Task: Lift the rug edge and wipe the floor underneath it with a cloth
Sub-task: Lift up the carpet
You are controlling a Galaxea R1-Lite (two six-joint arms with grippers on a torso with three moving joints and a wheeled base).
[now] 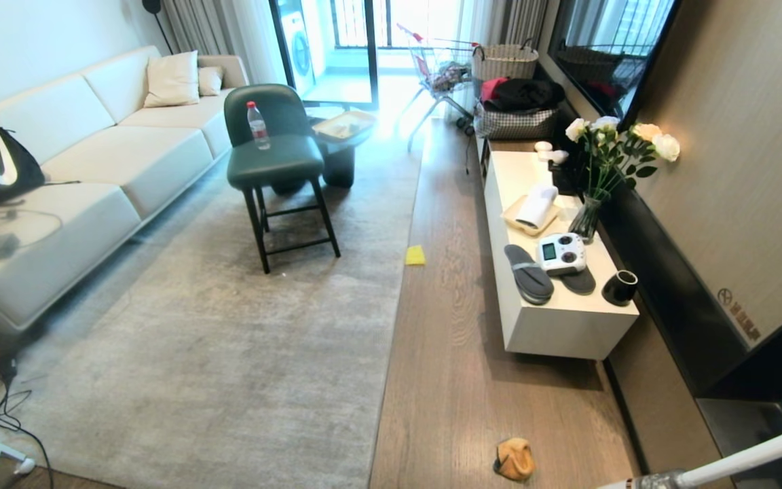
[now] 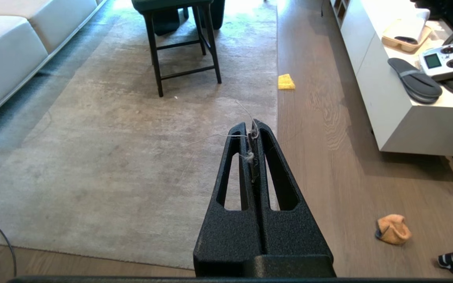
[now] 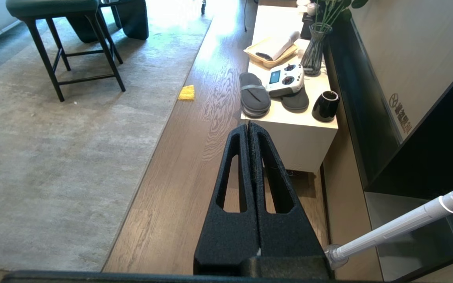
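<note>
Rug edge (image 1: pixel 401 299) lies flat on the floor (image 1: pixel 459 353), running straight down the middle of my head view, nothing lifted. Cloth (image 1: pixel 514 459), orange-yellow and crumpled, sits on bare planks near the bottom of that view, well apart from the rug border. Flat yellow square (image 1: pixel 415 255) sits further up, just beside the border. I see the left gripper (image 2: pixel 251 126) closed on nothing, only stray fibres caught at its tips, hanging above the rug. Right gripper (image 3: pixel 249 126) is also pressed closed and empty, above the planks near the white cabinet (image 1: pixel 561 326).
</note>
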